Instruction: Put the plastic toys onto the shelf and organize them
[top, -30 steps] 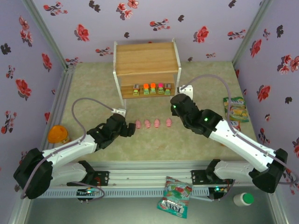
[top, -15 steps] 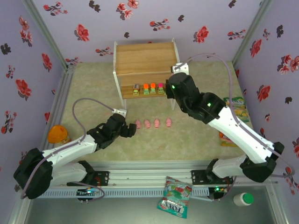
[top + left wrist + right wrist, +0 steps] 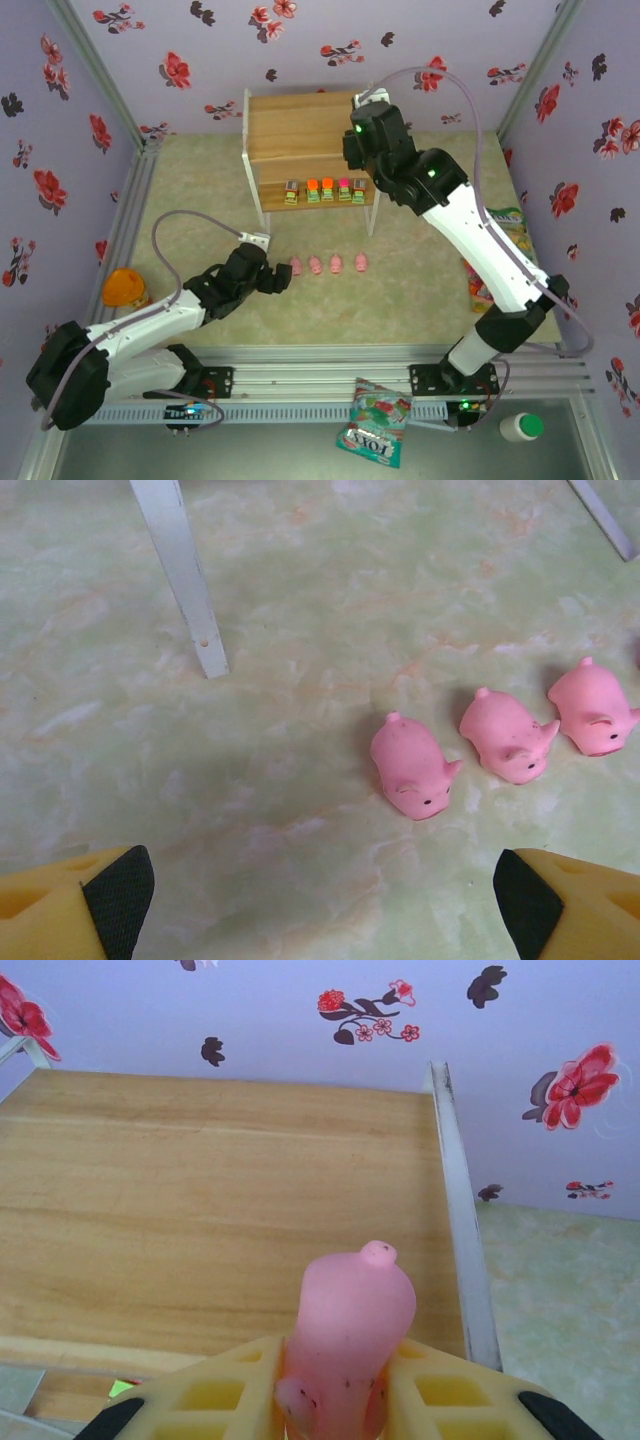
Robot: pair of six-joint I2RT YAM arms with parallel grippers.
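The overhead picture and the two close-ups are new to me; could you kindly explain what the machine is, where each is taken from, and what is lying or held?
Two white-and-black robot arms are bolted at the table's near edge. The overhead picture looks down from behind them; each close-up comes from a camera on one wrist. At the back stands a two-tier light wooden shelf with white metal legs; five small green-based blocky toys sit in a row on its lower board. Four small pink plastic pigs lie in a row on the pale green table. On the left arm the jaws stand wide open, just short of the nearest pig. On the right arm the jaws are shut on a fifth pink pig, held by the shelf's top board.
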